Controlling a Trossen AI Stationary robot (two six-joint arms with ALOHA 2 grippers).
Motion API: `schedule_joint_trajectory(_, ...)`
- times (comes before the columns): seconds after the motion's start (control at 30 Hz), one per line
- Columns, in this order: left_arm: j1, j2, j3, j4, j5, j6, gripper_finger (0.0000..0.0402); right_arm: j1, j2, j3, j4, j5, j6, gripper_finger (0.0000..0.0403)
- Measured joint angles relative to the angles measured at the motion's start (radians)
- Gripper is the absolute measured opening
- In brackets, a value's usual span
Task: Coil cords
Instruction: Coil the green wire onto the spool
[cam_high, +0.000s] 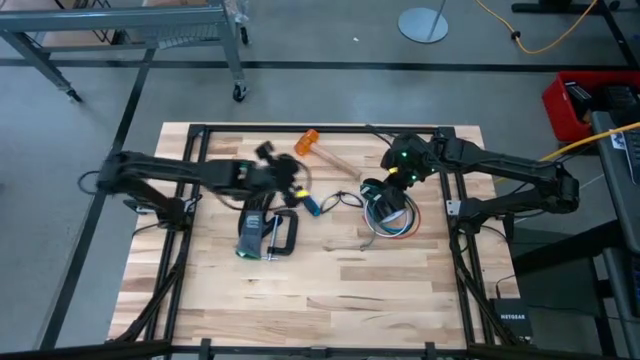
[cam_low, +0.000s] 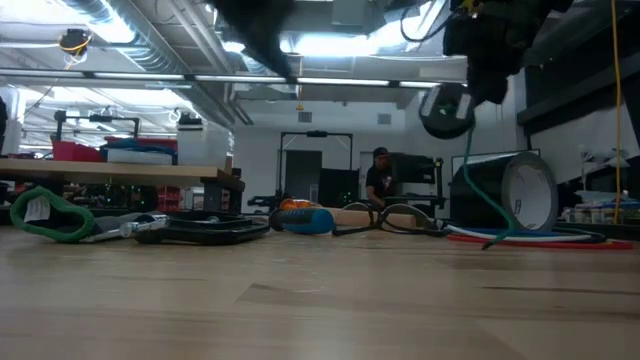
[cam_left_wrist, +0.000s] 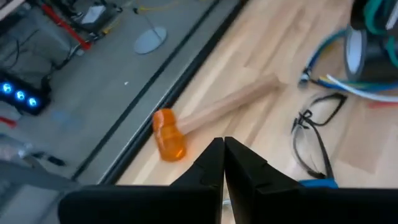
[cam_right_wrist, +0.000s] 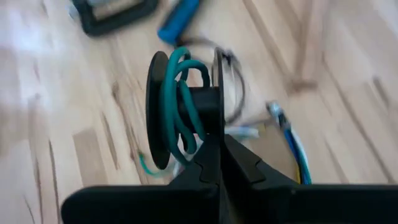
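My right gripper (cam_high: 383, 190) is shut on a black spool (cam_right_wrist: 180, 109) with the teal-green cord (cam_right_wrist: 176, 102) wound on it, held above the table. The cord's free end hangs down to the table (cam_low: 482, 200). The red, white and blue wires (cam_high: 400, 228) lie on the table under the spool. A pair of black-framed glasses (cam_high: 345, 200) lies on the table beside a blue-handled screwdriver (cam_high: 312, 205). My left gripper (cam_high: 288, 183) is shut and empty, above the table near the hammer (cam_left_wrist: 205, 115). My right gripper pinches the spool at the edge of one flange (cam_right_wrist: 211, 127) between its two shut fingers. The spool is lifted clear of the table (cam_low: 447, 110), its flanges on edge. The teal cord's tail hangs slack below it, its end on the table.
A hammer with an orange head (cam_high: 308, 141) and wooden handle lies at the far middle. A black C-clamp (cam_high: 280, 233) and a green-handled tool (cam_low: 50, 215) lie left of centre. A dark tape roll (cam_low: 520, 195) stands by the wires. A person stands in the room behind (cam_low: 380, 180).
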Motion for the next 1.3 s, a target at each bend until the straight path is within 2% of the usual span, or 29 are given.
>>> schedule_joint_trajectory(0.17, -0.004, -0.232, -0.24, 0.199, -0.012, -0.062, 0.0005, 0.0, 0.0, 0.04, 0.121, -0.042, -0.027, 0.0005)
schedule_joint_trajectory(0.33, -0.002, -0.376, -0.467, 0.568, -0.005, -0.064, 0.0005, 0.0, 0.0, 0.079, 0.312, -0.112, -0.058, 0.0005)
schedule_joint_trajectory(0.5, -0.001, -0.394, -0.599, 0.864, 0.024, -0.067, 0.0005, 0.0, 0.0, 0.105, 0.485, -0.153, -0.106, 0.0005)
schedule_joint_trajectory(0.7, 0.033, -0.364, -0.62, 0.946, 0.037, -0.058, 0.0006, 0.0, 0.0, 0.113, 0.591, -0.164, -0.142, 0.0005)
schedule_joint_trajectory(0.83, 0.072, -0.337, -0.619, 1.086, 0.18, 0.022, 0.0006, 0.0, 0.008, 0.113, 0.614, -0.168, -0.157, 0.0005)
schedule_joint_trajectory(0.93, 0.122, -0.3, -0.619, 1.215, 0.389, 0.041, 0.0006, 0.001, 0.028, 0.113, 0.614, -0.185, -0.158, 0.0005)
schedule_joint_trajectory(1.07, 0.182, -0.232, -0.618, 1.337, 0.64, -0.016, 0.0006, 0.001, 0.073, 0.113, 0.646, -0.322, -0.176, 0.0005)
schedule_joint_trajectory(1.2, 0.209, -0.183, -0.615, 1.359, 0.741, -0.088, 0.0006, 0.001, 0.129, 0.113, 0.743, -0.505, -0.205, 0.0005)
schedule_joint_trajectory(1.3, 0.204, -0.155, -0.606, 1.364, 0.771, -0.084, 0.0006, 0.002, 0.16, 0.113, 0.785, -0.571, -0.207, 0.0005)
